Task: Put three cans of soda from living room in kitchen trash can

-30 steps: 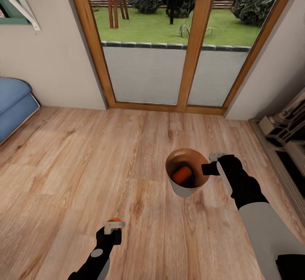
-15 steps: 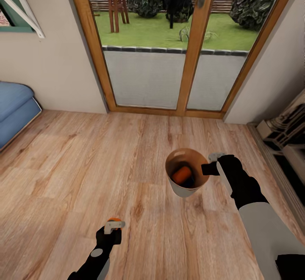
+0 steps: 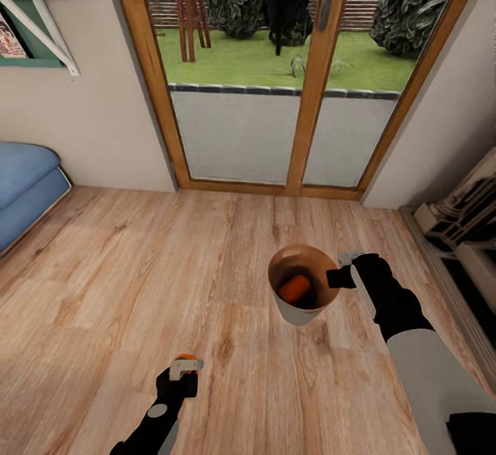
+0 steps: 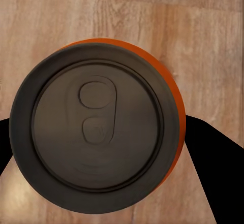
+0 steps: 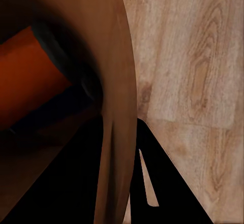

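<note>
Now carrying cans past wood-framed glass doors [image 3: 275, 83], view tilting upward.
Right gripper [image 3: 339, 269] pinching pale tapered bucket [image 3: 303, 312] rim, orange can [image 3: 295, 288] inside; left gripper [image 3: 183, 367] clamping second orange can [image 4: 96, 132].

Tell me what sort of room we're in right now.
Most likely a living room: a warm brown plank floor, the end of a blue sofa at the left, and wood-framed glass doors opening onto a garden.

Glass doors [image 3: 275, 83], blue sofa [image 3: 24, 183]
</note>
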Motion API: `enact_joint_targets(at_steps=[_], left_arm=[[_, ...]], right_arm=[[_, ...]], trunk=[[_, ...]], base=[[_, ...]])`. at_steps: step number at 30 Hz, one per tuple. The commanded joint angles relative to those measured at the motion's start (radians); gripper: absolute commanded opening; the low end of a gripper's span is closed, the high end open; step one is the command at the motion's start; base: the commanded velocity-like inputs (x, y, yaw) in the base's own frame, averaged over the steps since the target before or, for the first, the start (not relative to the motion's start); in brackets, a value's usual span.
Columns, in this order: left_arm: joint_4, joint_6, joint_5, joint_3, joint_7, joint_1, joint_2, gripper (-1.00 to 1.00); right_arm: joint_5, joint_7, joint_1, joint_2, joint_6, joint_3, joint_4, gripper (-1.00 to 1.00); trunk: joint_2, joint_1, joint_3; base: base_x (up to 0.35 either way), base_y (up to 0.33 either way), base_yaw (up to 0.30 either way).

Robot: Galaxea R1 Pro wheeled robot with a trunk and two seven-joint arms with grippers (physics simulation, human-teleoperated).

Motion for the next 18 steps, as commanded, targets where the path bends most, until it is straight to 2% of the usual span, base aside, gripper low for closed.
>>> enact_joint_targets(at_steps=[1, 11, 18], left_arm=[[0.000, 0.000, 0.000, 0.000, 0.000, 0.000, 0.000, -1.00], [0.000, 0.000, 0.000, 0.000, -0.001, 0.000, 0.000, -1.00], [0.000, 0.000, 0.000, 0.000, -0.029, 0.000, 0.000, -1.00]], right_arm=[[-0.013, 0.004, 0.000, 0.001, 0.000, 0.000, 0.006, -1.00], [-0.013, 0.004, 0.000, 0.001, 0.000, 0.000, 0.014, -1.00], [-0.013, 0.004, 0.000, 0.002, 0.000, 0.000, 0.014, -1.00]], trunk=[[0.007, -0.004, 0.005], [0.077, -0.042, 0.053], [0.126, -0.069, 0.086]], base=[[0.000, 0.000, 0.000], [0.000, 0.000, 0.000], [0.000, 0.000, 0.000]])
